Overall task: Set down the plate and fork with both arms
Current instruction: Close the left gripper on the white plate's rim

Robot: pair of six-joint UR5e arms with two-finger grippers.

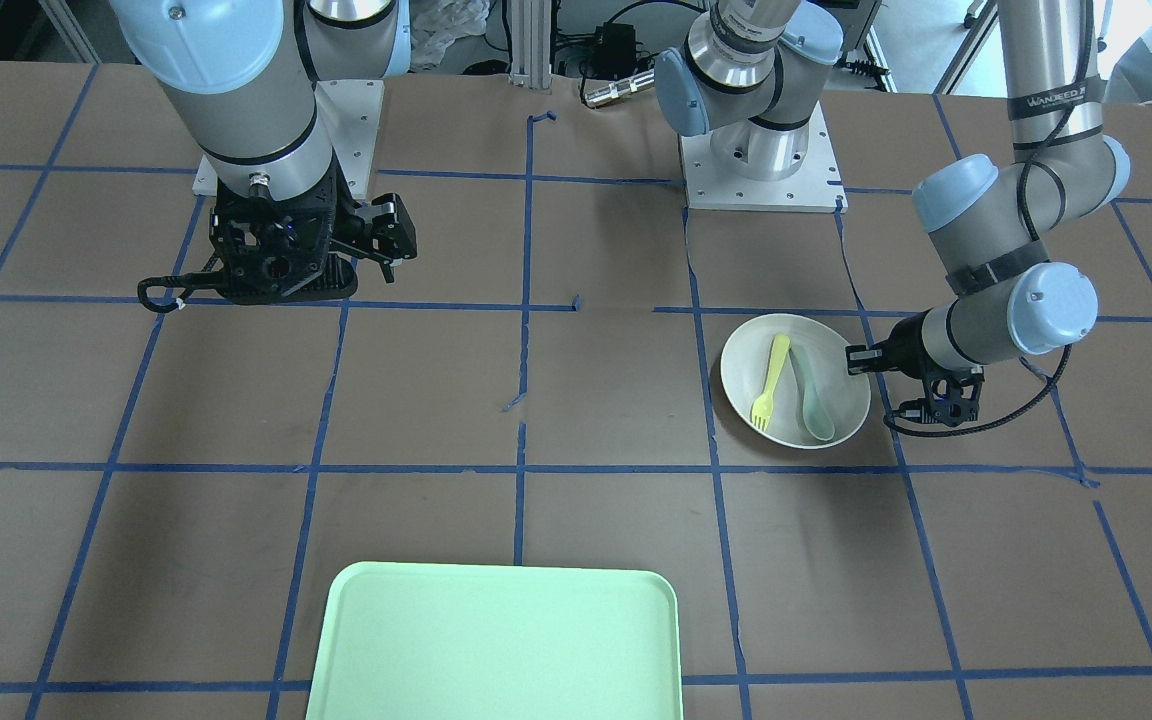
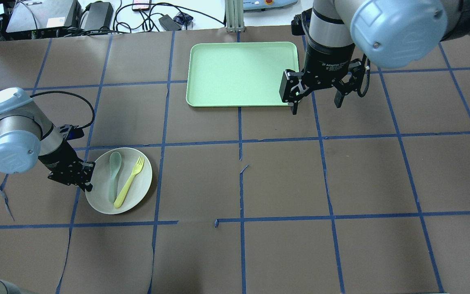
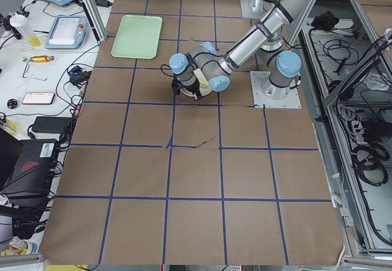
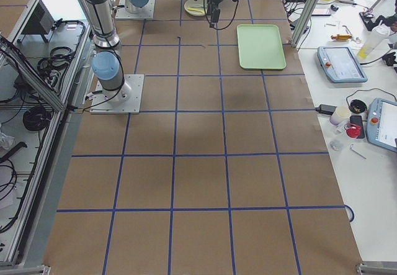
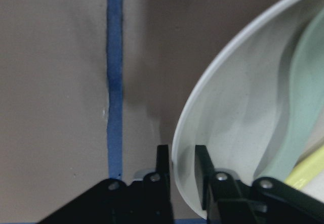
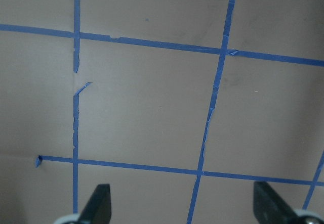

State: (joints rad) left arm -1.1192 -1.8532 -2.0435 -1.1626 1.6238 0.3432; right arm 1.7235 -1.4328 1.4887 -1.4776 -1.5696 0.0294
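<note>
The off-white plate (image 1: 748, 362) lies on the brown table on my left side, also in the overhead view (image 2: 139, 185). The pale yellow fork (image 1: 770, 380) (image 2: 129, 181) lies in it beside a grey-green spoon (image 1: 813, 398) (image 2: 114, 175). My left gripper (image 1: 851, 360) (image 2: 89, 183) is low at the plate's outer edge. In the left wrist view (image 5: 182, 163) its two fingers straddle the plate's rim (image 5: 228, 133) and are still closing on it. My right gripper (image 2: 315, 105) (image 1: 391, 240) is open and empty, held above the table near the tray's corner.
The light green tray (image 2: 239, 73) (image 1: 496, 640) lies at the table's far middle, with nothing in it. Blue tape lines cross the brown table cover. Cables and devices lie beyond the far edge. The right wrist view shows only bare table under its open fingers (image 6: 98, 204).
</note>
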